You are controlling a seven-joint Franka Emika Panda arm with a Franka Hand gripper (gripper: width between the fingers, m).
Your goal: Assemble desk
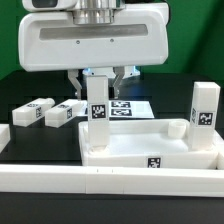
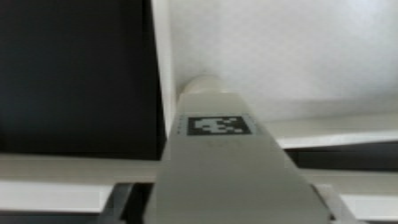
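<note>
Desk leg (image 1: 97, 115) upright between jaws of gripper (image 1: 98, 86)

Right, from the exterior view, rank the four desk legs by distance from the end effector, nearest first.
1. centre upright leg: stands between the fingers of the end effector.
2. inner lying leg: on the table, to the exterior view's left.
3. outer lying leg: further to that left.
4. right upright leg: far over on the exterior view's right.
</note>
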